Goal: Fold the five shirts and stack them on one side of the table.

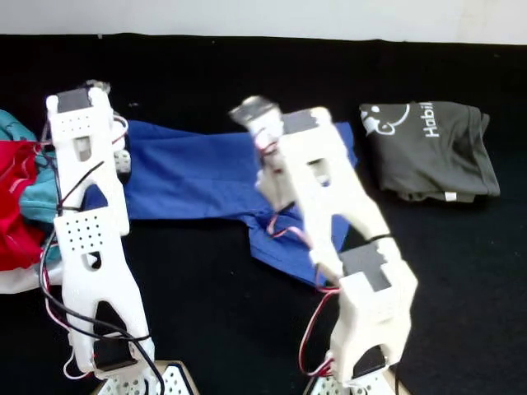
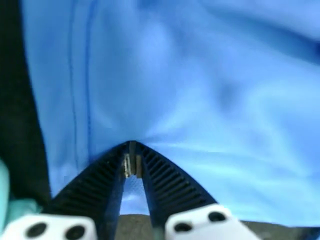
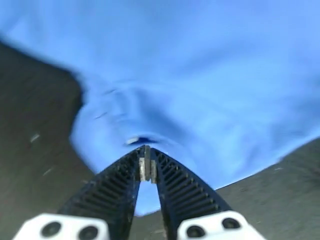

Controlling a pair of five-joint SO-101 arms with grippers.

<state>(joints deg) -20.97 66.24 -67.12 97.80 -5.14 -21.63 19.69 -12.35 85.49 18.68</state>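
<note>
Now: blue shirt [image 1: 189, 177] spread across middle of black table [image 1: 206, 329], stretched between both arms. Left gripper [image 2: 131, 162] pinched tight on blue fabric, at shirt's end beside heap of red shirt [image 1: 16, 177] and teal shirt [image 1: 15, 127]. Right gripper [image 3: 146, 165] likewise clamped on blue cloth near shirt's other end, fabric puckered at tips. Grey shirt [image 1: 428, 148] lies folded, apart from blue one, on table beyond right arm

Lab – black-draped table [image 1: 214, 321], white wall [image 1: 247, 16]
</note>
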